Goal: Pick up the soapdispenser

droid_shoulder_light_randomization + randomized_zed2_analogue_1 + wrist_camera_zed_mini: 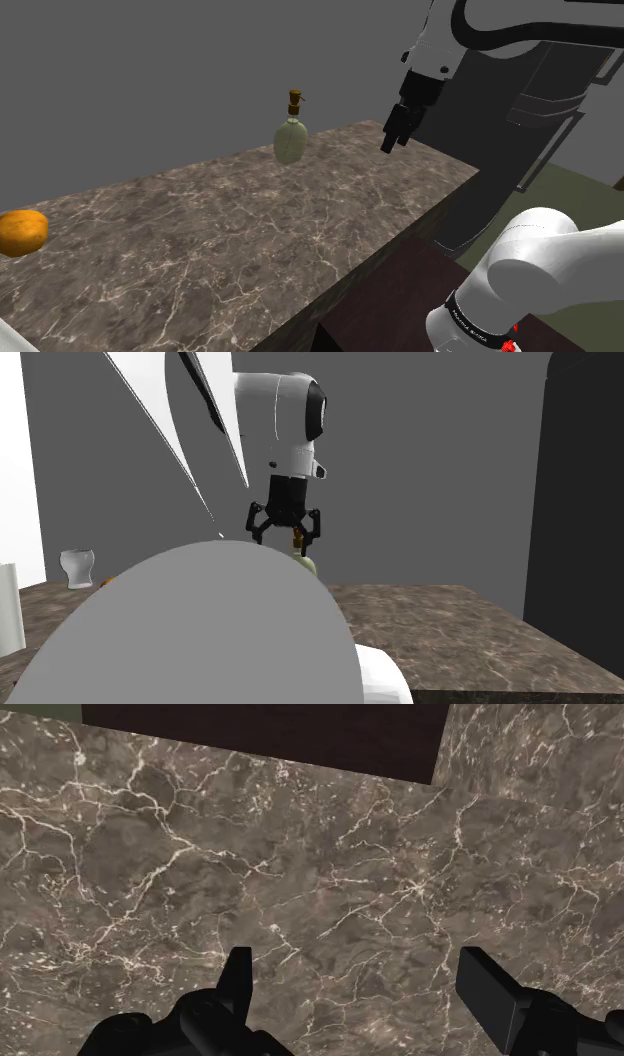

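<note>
**A:** Shoulder view has the dispenser standing upright near the table's far edge. Pump's on top, the spout looks to poke toward that view's right, and the long axis is vertical.

**B:** Yep, and the gripper hangs above the table off to its right, well apart. The second exterior view shows its fingers spread wide, the dispenser's top peeking over a big grey shape.

**A:** Wrist view has marble between the fingers. Open marble all round the dispenser, and the orange is way off left.
</note>
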`<state>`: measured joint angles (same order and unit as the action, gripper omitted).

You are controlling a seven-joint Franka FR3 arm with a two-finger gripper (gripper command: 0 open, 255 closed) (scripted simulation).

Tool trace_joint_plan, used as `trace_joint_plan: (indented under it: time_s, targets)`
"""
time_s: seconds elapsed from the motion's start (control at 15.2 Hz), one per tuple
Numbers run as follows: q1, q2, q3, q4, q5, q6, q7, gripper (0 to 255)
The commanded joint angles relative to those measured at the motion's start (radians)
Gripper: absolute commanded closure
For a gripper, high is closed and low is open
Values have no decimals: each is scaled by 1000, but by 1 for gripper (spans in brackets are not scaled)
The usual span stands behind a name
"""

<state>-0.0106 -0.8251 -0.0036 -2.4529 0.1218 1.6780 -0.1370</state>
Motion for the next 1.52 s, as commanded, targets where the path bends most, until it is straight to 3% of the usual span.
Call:
trace_joint_plan:
  time_s: [0.0,0.73,1.45]
  targets:
    - [0,0,0,0,0,0,0,0]
    - [10,456,-13,352,-42,108,-81,0]
    - [17,908,-10,870,-77,49,-136,0]
